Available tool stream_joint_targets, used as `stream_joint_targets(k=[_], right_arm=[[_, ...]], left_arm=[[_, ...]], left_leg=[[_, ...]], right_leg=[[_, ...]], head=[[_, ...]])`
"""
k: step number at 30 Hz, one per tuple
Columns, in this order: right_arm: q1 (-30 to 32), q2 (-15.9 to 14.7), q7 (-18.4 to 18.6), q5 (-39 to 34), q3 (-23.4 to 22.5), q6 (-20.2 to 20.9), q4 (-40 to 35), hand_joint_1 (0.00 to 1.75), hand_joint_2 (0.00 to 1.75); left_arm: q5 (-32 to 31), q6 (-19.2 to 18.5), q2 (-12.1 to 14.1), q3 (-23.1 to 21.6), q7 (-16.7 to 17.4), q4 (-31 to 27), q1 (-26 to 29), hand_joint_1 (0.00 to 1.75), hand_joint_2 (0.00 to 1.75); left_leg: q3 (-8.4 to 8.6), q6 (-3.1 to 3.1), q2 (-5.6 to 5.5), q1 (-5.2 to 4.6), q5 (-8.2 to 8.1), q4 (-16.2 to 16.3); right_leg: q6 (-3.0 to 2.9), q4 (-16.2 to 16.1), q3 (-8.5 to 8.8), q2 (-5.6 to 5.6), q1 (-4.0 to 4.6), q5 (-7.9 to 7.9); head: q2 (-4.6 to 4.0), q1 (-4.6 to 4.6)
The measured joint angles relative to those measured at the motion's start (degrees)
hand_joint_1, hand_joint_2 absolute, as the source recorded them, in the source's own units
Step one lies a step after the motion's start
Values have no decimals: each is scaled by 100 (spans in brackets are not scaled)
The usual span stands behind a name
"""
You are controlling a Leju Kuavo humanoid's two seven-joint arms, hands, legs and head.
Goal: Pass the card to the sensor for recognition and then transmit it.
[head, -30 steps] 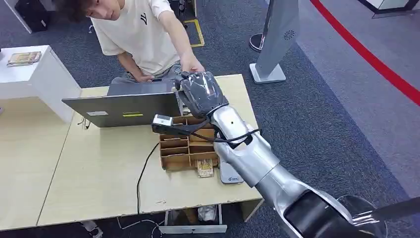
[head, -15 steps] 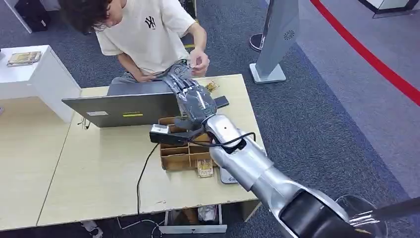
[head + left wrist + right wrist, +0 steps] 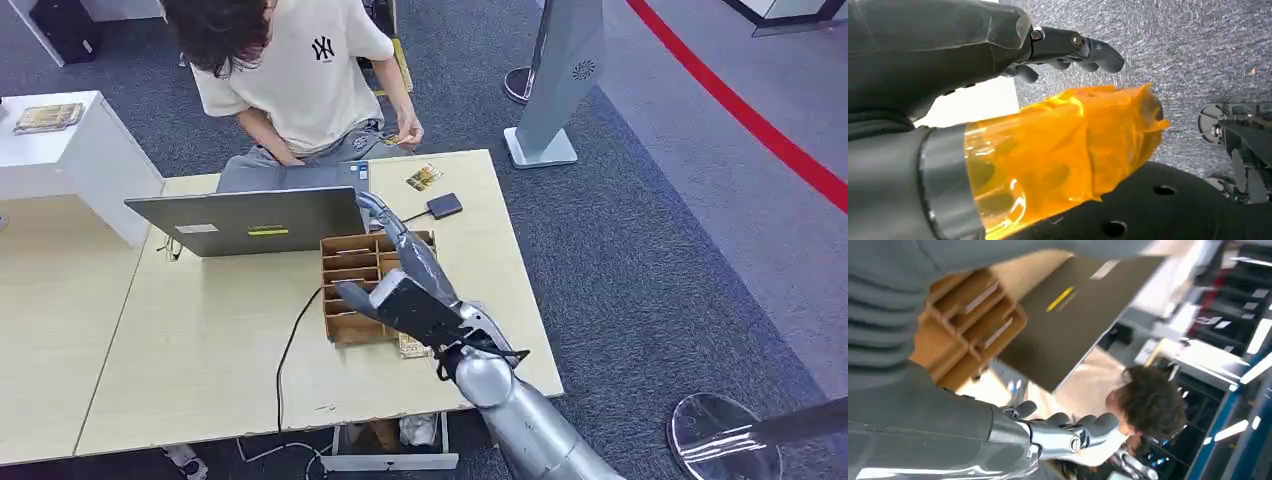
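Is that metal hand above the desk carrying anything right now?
No. The right hand hangs over the wooden organizer with its fingers stretched out and nothing in them. The person's hand at the far edge of the table holds a small card.

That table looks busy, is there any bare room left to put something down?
Yes: the table is bare left of the black cable, in front of the laptop. It is crowded around the wooden organizer, where the right hand hovers.

Laptop and cardboard organizer crowd the table's far middle; the near-left corner appears open for passage.
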Motion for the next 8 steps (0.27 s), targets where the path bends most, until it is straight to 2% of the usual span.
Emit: stream_joint_targets(k=[8], right_arm=[[1059, -116, -238, -1033, -402, 39, -963, 0, 0]], left_arm=[[138, 107, -66, 151, -28, 0, 5, 0, 0]], left_leg=[[0, 0, 1, 0, 0, 0]], right_leg=[[0, -1, 1, 0, -1, 0]], head=[[0, -2]])
